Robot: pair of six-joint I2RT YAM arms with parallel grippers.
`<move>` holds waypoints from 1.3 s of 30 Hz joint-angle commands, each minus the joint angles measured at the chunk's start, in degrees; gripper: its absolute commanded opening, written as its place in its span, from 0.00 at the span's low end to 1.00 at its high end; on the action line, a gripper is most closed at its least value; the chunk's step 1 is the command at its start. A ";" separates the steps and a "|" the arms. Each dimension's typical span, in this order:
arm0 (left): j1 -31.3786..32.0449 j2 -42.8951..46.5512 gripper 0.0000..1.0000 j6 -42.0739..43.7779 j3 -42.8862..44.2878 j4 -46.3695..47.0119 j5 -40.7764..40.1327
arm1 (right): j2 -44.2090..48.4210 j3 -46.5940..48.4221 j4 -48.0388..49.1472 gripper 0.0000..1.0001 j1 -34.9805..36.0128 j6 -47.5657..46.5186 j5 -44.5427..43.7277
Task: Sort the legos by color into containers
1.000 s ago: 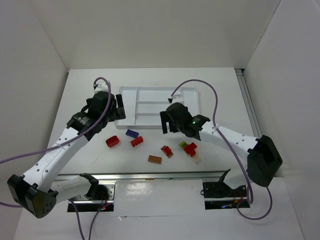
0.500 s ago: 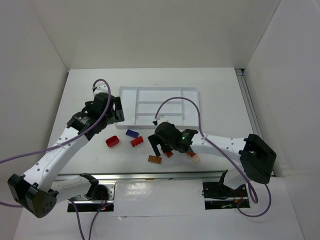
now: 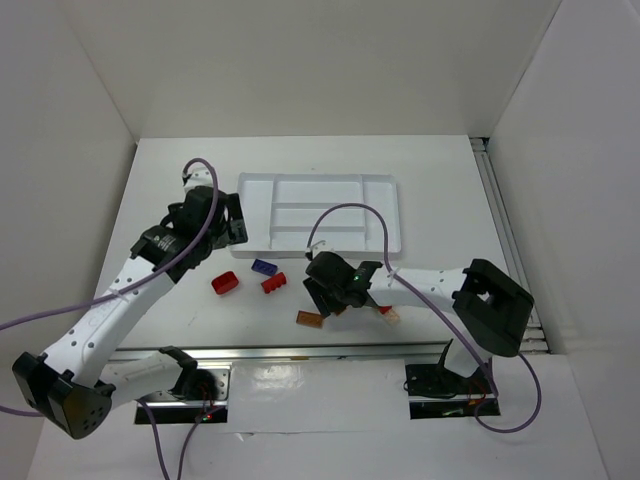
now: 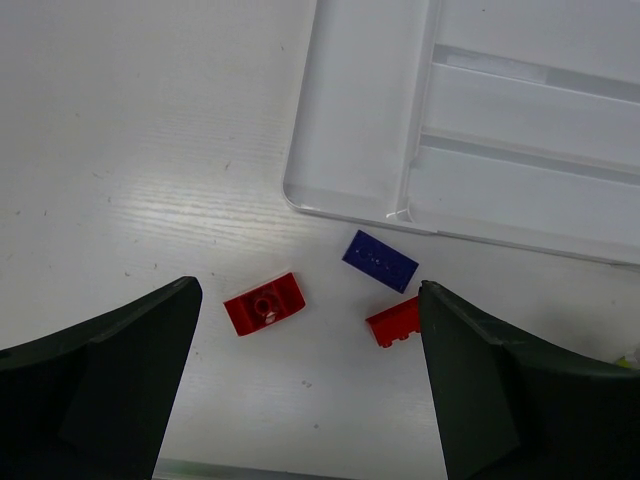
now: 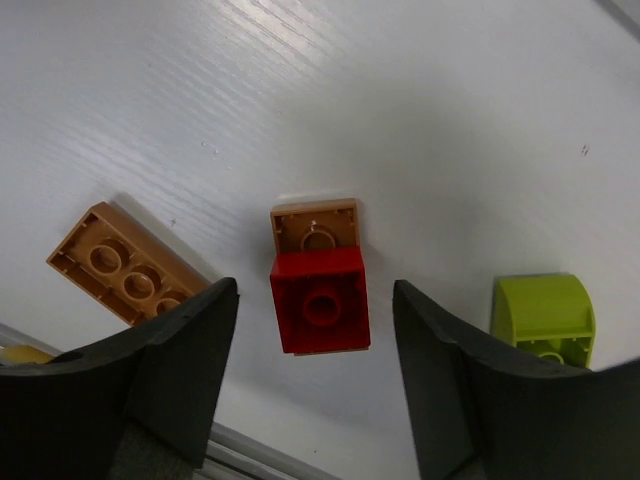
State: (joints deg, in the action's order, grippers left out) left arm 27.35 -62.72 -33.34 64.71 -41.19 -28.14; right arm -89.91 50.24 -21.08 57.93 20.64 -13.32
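The white tray (image 3: 385, 205) lies at the back middle with its slots showing no bricks. My right gripper (image 3: 324, 300) is open, low over a red brick stacked on an orange-brown one (image 5: 320, 300), its fingers (image 5: 190, 345) on either side and apart from it. An orange-brown brick (image 5: 125, 265) lies left of it, also in the top view (image 3: 309, 319); a yellow-green brick (image 5: 543, 315) lies right. My left gripper (image 3: 232, 225) is open and empty by the tray's left end, above a red brick (image 4: 264, 304), a dark blue brick (image 4: 380, 261) and another red brick (image 4: 394, 321).
A tan brick (image 3: 388, 317) lies right of my right gripper. The metal rail (image 3: 320, 352) runs along the table's near edge, just in front of the bricks. White walls close in the table on the left, back and right.
My right gripper has swung from the tray's front edge toward the near side and down over the red and orange-brown stack. My left arm has hardly moved.
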 commanded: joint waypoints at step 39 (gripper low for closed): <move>0.16 13.76 0.97 11.90 -8.72 28.97 68.46 | 32.69 8.12 7.54 0.33 -0.54 4.57 23.60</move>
State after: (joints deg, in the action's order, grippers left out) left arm 27.44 -49.15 -22.39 56.58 -18.13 29.74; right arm -59.20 59.72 -18.37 57.71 23.07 4.60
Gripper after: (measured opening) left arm 0.956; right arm 0.437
